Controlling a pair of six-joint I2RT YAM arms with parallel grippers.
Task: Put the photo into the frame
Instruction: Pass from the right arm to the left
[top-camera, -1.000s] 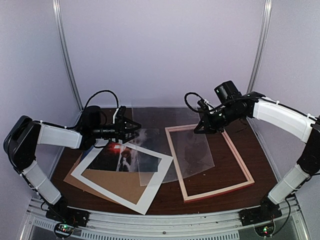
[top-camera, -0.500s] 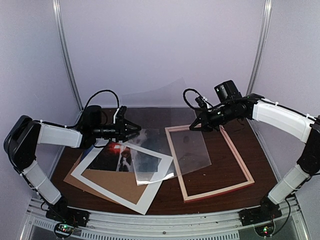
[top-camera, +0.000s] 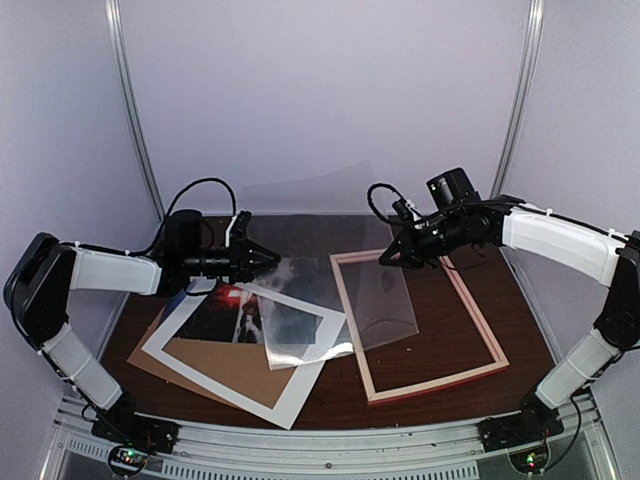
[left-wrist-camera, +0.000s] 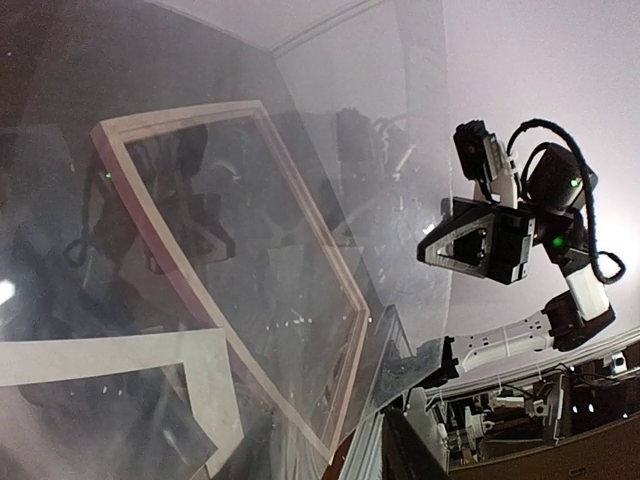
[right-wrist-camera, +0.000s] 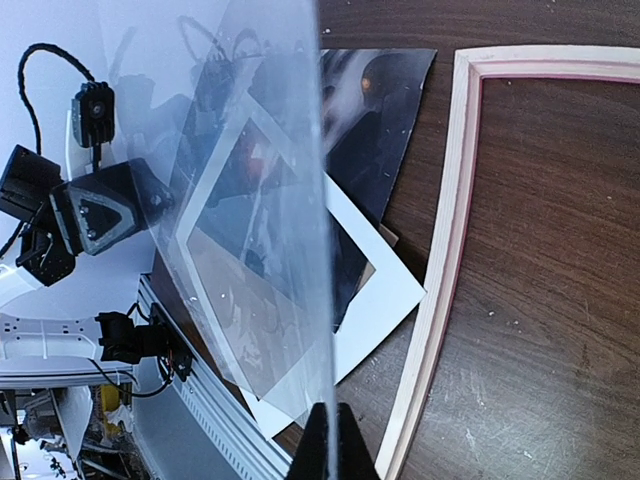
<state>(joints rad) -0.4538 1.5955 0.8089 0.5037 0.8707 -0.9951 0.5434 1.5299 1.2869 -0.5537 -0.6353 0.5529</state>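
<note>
Over on the left, the left claw (top-camera: 268, 259) is seen at the left edge of the sheet (top-camera: 318, 262); whether it is spread or pinching that edge cannot be told. Just below, the photo (top-camera: 215, 318) is laid flat on the counter (top-camera: 517, 300), partly covered by the mat (top-camera: 163, 338), with cardboard (top-camera: 235, 370) tucked underneath. Across the middle, the clear sheet is held up off the counter at a tilt. Its right edge is pinched tight by the right claw (top-camera: 388, 257). Further right, the frame (top-camera: 436, 382) is laid flat, the photo lying outside it, just beside its left rim.
</note>
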